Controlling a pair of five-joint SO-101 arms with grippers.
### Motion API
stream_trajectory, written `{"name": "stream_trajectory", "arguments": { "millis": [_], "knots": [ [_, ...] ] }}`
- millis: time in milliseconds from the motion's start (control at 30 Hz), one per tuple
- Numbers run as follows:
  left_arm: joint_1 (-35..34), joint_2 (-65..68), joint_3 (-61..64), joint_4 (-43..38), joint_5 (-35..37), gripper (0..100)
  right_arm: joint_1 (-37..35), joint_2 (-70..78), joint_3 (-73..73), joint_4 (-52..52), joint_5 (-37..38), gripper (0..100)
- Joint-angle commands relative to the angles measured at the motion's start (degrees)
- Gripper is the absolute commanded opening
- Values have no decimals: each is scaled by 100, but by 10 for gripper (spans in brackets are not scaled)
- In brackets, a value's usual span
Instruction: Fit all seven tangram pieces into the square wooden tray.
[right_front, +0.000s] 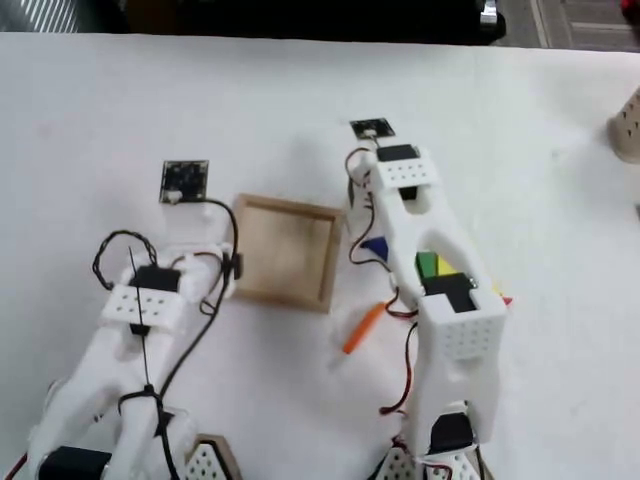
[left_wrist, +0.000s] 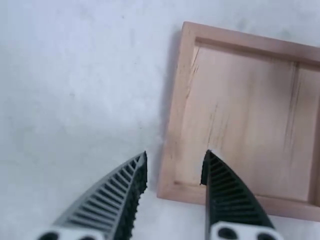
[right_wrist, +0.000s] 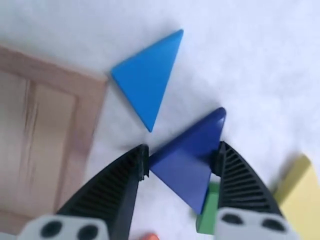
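The square wooden tray (right_front: 285, 250) lies bare in the middle of the table. My left gripper (left_wrist: 175, 160) is open just above the tray's rim (left_wrist: 172, 130), one finger over the table and one over the tray floor; from above, the left gripper (right_front: 229, 268) sits at the tray's left edge. My right gripper (right_wrist: 181, 155) is shut on a dark blue triangle (right_wrist: 187, 160), its fingers pressed on two sides. Beside it lie a light blue triangle (right_wrist: 147, 77), a green piece (right_wrist: 207, 217) and a yellow piece (right_wrist: 297, 187).
The right arm (right_front: 410, 200) hangs over the pile of pieces right of the tray, where blue (right_front: 375, 245), green (right_front: 428, 265) and red (right_front: 507, 299) parts show. An orange piece (right_front: 362, 328) lies below the tray's right corner. Open table stretches beyond the tray.
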Motion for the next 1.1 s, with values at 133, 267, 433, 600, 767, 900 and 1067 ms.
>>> {"name": "stream_trajectory", "arguments": {
  "millis": [133,267,433,600,767,900,1067],
  "knots": [
    [13,-4,-229,-141,-35,188,426,-40,-132,268,-18,169],
    [13,-4,-229,-141,-35,188,453,-48,-132,268,-18,169],
    [13,-4,-237,-141,-35,188,426,-295,-123,312,-18,169],
    [13,-4,-237,-149,-35,188,409,-435,-123,391,-18,169],
    [13,-4,-237,-149,-35,189,347,-505,-246,558,-18,169],
    [-66,-22,-246,-149,-35,189,312,-488,-387,760,-18,169],
    [-145,-48,-246,-149,-35,190,356,-488,-396,796,9,132]
  ]
}}
